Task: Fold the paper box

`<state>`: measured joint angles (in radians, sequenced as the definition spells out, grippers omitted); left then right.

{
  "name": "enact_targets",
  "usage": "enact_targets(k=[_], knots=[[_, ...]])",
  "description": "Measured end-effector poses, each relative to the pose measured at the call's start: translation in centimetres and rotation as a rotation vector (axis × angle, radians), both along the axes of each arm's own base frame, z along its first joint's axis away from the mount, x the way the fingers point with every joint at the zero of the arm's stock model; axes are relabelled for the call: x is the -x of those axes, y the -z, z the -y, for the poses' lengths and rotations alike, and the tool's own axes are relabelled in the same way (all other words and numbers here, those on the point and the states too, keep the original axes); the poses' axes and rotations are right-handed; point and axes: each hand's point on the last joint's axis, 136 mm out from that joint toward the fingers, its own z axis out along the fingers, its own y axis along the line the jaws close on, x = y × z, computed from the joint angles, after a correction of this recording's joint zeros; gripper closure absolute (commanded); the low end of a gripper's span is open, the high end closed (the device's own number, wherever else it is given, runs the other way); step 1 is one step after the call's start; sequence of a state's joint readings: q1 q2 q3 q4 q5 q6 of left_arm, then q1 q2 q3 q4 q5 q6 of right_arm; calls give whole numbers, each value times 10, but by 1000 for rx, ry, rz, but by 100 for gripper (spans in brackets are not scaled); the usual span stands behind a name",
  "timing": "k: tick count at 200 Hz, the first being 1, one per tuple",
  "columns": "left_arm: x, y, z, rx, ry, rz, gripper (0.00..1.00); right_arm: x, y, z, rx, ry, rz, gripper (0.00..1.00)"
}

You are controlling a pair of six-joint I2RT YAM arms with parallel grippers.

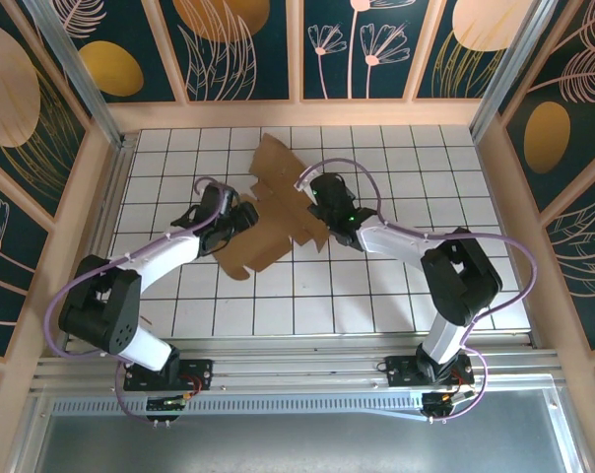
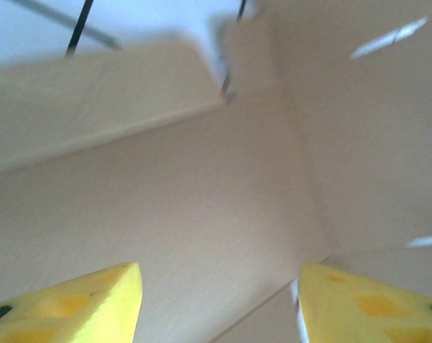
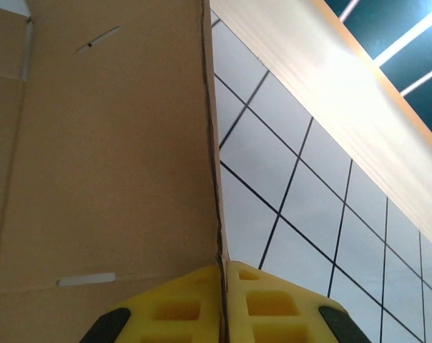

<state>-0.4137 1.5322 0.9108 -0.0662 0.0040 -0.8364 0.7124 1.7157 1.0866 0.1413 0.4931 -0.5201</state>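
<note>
Top external sets the paper box point(image 1: 263, 246) at centre frame, mostly flat. At its left edge the left gripper point(image 1: 240, 215) stands spread over cardboard. At its right, the right gripper point(image 1: 315, 195) pinches a panel edge. A sideways tug could slip or tear that thin hold. Right wrist makes the pinch plain; from above, the arm masks it.

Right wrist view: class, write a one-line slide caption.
Right gripper pinches an edge of the paper box, with the white gridded table beyond.
</note>
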Motion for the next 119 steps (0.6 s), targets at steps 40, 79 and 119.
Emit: enact_targets(k=[40, 79, 119], knots=[[-25, -53, 27, 153, 22, 55, 49, 12, -12, -19, 107, -50, 134, 90], [-33, -76, 40, 375, 10, 101, 39, 13, -18, -26, 263, -61, 273, 90], [-41, -100, 58, 648, 3, 136, 33, 12, -32, -32, 316, -57, 350, 91]])
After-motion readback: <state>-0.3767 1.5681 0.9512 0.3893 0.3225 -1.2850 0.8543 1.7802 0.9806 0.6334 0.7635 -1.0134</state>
